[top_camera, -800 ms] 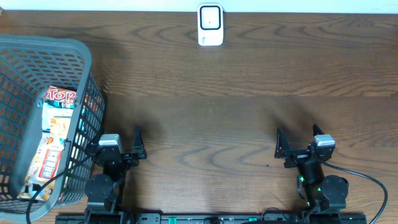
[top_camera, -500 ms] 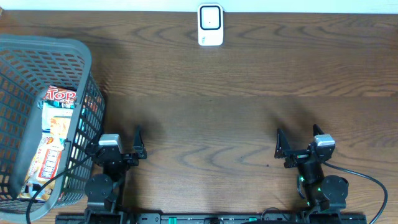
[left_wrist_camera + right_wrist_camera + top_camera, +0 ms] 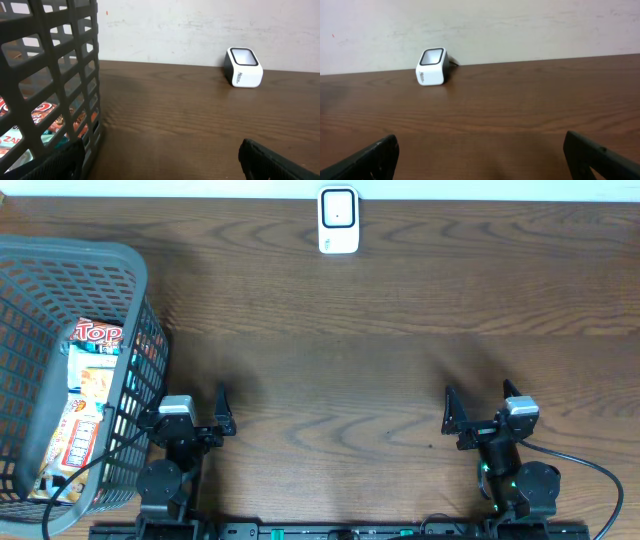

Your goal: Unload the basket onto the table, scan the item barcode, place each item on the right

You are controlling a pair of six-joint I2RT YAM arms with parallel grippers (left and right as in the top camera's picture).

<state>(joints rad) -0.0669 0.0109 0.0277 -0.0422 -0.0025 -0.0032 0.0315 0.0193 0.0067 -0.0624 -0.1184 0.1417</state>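
Left gripper (image 3: 161,145) and right gripper (image 3: 481,137) gape empty: left should lift colourful snack packet (image 3: 95,335) from grey plastic mesh basket (image 3: 130,300), barcode facing white box-shaped scanner (image 3: 338,220).

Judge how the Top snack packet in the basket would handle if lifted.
Probably light and floppy: the snack packet looks like a thin printed wrapper. Its film may slip. It might snag on the mesh walls of the basket.

Overhead downward; wrists low, toward scanner (image 3: 243,67)
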